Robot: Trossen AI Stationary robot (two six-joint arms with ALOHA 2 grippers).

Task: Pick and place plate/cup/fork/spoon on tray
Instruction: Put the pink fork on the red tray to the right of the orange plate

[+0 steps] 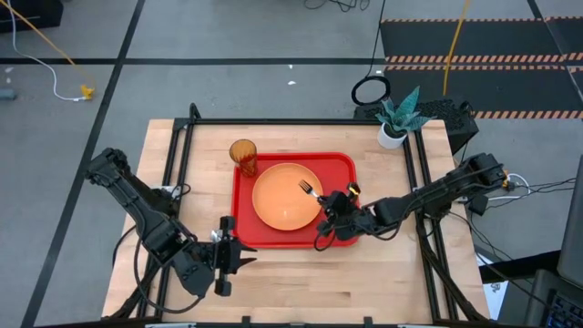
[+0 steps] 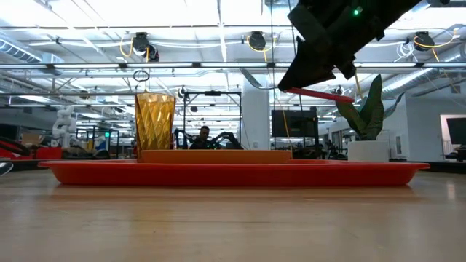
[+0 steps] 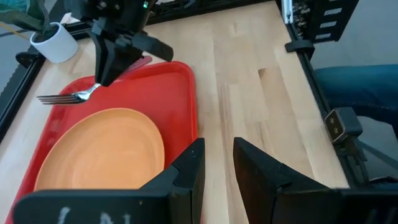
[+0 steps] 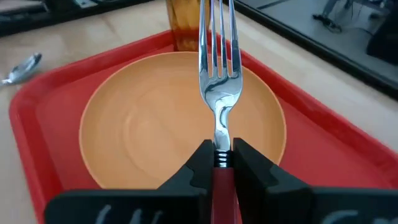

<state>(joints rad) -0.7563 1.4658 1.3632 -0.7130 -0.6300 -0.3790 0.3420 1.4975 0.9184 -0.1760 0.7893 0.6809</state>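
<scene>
We count: one large red plastic rectangular tray (image 1: 342, 235), one round orange plastic plate (image 1: 282, 199), one amber translucent tumbler cup (image 1: 242, 155), one pinkish-red-handled metal fork (image 1: 310, 189), one metal spoon (image 4: 22, 67), one white-potted plant (image 1: 396, 117).

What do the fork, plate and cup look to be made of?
Fork, held by the right gripper: shiny mirror-like tines suggest metal; the red handle looks plastic. Plate: matte, uniform orange, probably plastic. Cup: see-through amber with faceted walls, likely plastic.
</scene>
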